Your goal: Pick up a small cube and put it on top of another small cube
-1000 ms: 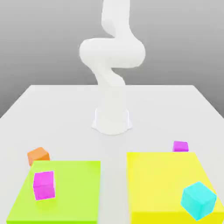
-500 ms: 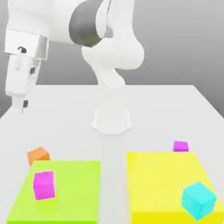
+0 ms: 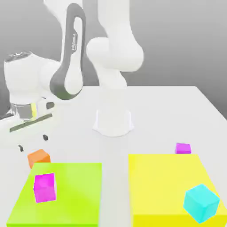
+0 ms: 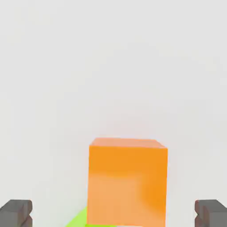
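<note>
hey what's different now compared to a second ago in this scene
The arm swung in from out of view toward the exterior view's left and came down; its open gripper now hangs just above the orange cube, nothing held. The orange cube, both magenta cubes and the cyan cube stayed put.

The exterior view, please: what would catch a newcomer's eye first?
The white arm bends low over the exterior view's left, its gripper open just above the small orange cube on the table. In front lie a lime mat bearing a magenta cube and a yellow mat bearing a cyan cube.
</note>
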`<act>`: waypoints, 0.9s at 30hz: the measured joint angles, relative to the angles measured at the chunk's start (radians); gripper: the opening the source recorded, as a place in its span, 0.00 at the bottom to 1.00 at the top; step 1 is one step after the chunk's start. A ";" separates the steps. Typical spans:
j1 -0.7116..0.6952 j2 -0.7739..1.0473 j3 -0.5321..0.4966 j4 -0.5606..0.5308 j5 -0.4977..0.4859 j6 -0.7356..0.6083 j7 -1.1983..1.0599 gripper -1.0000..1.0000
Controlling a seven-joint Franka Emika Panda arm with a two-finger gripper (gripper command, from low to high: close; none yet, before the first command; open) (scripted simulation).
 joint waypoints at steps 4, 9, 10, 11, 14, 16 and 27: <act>-0.001 0.143 0.004 0.022 0.004 0.119 0.001 0.50; -0.001 0.166 0.005 0.026 0.005 0.140 0.000 0.00; -0.001 0.166 0.005 0.026 0.005 0.141 0.000 0.00; -0.002 0.178 0.005 0.028 0.005 0.150 0.000 0.00; -0.002 0.111 0.005 0.017 0.005 0.094 0.001 0.00; 0.000 0.043 0.003 0.005 0.003 0.038 0.003 0.00; 0.143 -0.119 0.136 0.230 0.002 -0.347 -0.234 0.00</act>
